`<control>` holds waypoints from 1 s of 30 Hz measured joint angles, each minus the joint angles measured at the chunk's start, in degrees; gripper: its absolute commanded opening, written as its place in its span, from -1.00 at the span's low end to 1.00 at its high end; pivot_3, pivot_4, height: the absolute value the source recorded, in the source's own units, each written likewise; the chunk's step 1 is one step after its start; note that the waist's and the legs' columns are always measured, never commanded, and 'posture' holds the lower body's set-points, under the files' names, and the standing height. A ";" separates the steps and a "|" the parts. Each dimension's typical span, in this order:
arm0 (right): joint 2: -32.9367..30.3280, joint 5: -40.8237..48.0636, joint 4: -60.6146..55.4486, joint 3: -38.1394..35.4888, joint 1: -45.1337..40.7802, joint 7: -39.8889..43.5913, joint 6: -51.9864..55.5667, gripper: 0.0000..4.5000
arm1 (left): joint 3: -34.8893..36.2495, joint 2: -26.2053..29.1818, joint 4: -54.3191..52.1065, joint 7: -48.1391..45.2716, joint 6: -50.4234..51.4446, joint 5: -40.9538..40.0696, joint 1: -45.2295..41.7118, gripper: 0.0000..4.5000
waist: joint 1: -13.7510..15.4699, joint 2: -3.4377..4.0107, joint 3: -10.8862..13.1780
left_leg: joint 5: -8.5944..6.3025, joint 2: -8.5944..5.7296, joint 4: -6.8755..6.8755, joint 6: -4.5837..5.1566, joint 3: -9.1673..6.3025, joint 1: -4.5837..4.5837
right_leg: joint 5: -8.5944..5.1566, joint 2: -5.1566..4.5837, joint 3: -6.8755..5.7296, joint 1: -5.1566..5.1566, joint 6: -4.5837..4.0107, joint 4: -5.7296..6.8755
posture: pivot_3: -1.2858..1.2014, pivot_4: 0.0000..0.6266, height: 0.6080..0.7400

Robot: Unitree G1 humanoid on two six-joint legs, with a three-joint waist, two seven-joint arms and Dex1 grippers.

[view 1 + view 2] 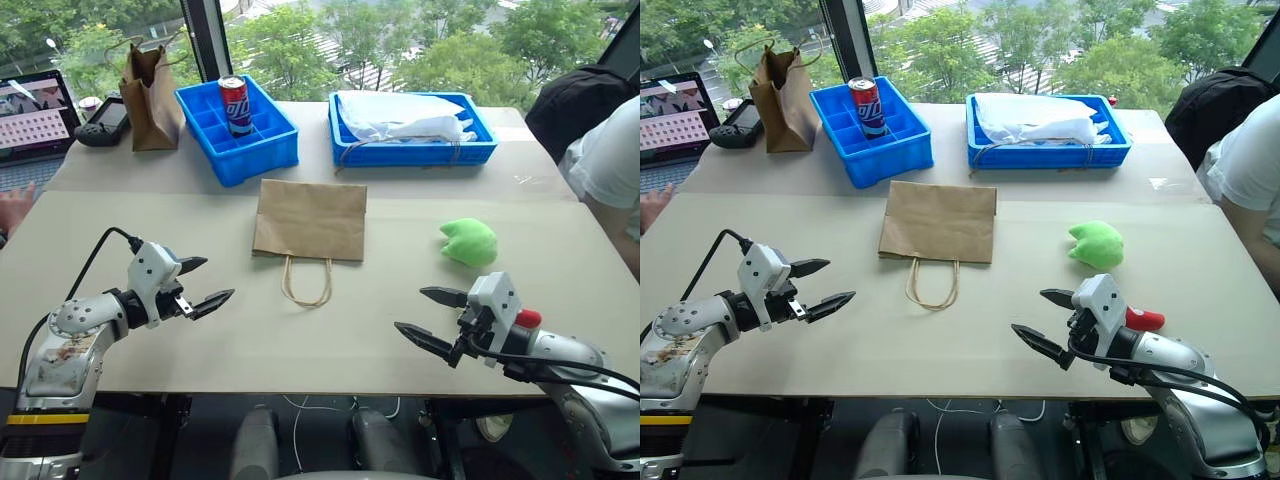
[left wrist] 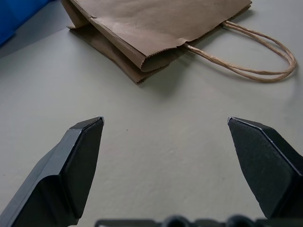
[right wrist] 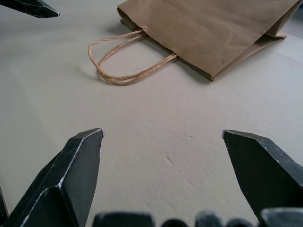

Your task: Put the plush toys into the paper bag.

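Observation:
The light-brown paper bag (image 1: 310, 220) lies flat in the middle of the table, its cord handles (image 1: 307, 281) toward me. The lime-green plush toy (image 1: 468, 241) rests to the right of the bag. A red plush toy (image 1: 1145, 320) peeks out from behind my right wrist near the table's front edge. My left gripper (image 1: 218, 278) hovers open over bare table left of the handles, holding nothing. My right gripper (image 1: 410, 309) hovers open to the right of the handles, in front of the green toy, also holding nothing. Both wrist views look toward the bag (image 2: 156, 28) (image 3: 213, 33).
At the back stand a blue divided bin (image 1: 262, 150) holding a soda can (image 1: 235, 105), a blue tray (image 1: 410, 152) of white plastic, and a darker brown bag (image 1: 150, 95). A laptop (image 1: 35, 110) and controller (image 1: 103, 122) sit far left. A person (image 1: 610, 170) sits at the right.

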 measured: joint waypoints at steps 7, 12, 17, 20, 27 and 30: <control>-8.44 6.57 -4.43 0.37 -9.42 4.34 8.45 0.98 | -4.22 9.58 -0.42 -20.76 2.53 -6.47 -11.62 1.00 | 0.14 -0.07 0.21 | 0.05 0.00 0.01 -0.06 -0.01 -0.03 | -0.10 0.01 -0.01 -0.12 -0.29 0.13 | 0.03 -0.52 0.02; -9.52 12.19 -8.27 2.65 -15.14 4.00 15.26 0.98 | -10.19 8.19 3.42 -27.82 1.03 -6.04 -21.58 1.00 | 0.19 -0.04 0.19 | 0.02 -0.02 -0.07 -0.02 -0.01 -0.16 | -0.09 0.01 -0.02 -0.13 -0.02 0.07 | 0.03 -0.52 0.02; -9.68 14.72 -9.88 2.83 -16.16 1.57 19.20 0.98 | -16.23 5.08 10.87 -32.17 -7.99 0.04 -29.08 1.00 | 0.20 -0.04 0.19 | -0.01 -0.05 -0.08 0.03 -0.02 -0.18 | -0.09 0.01 -0.03 -0.12 -0.03 0.05 | 0.03 -0.52 0.02; -8.87 15.22 -10.43 3.01 -16.33 -0.46 20.16 0.98 | -21.10 0.78 16.87 -34.17 -15.67 4.87 -31.05 1.00 | 0.17 -0.05 0.19 | -0.01 -0.05 -0.06 0.04 -0.03 -0.18 | -0.09 0.02 -0.03 -0.09 -0.02 0.05 | 0.03 -0.52 0.02; -6.26 15.97 -11.01 3.75 -16.23 -5.03 21.94 0.98 | -27.61 -6.40 32.00 -36.55 -32.31 13.11 -36.85 1.00 | 0.02 -0.06 0.20 | 0.00 -0.06 -0.05 0.04 -0.07 -0.20 | -0.07 0.03 -0.02 -0.09 -0.04 0.07 | 0.03 -0.52 0.02; -5.74 16.03 -11.80 3.62 -15.14 -6.80 22.10 0.98 | -28.17 -7.26 38.32 -37.23 -37.92 15.20 -39.81 1.00 | -0.02 -0.06 0.20 | 0.00 -0.06 -0.05 0.04 -0.08 -0.20 | -0.07 0.04 -0.02 -0.08 -0.03 0.07 | 0.03 -0.52 0.02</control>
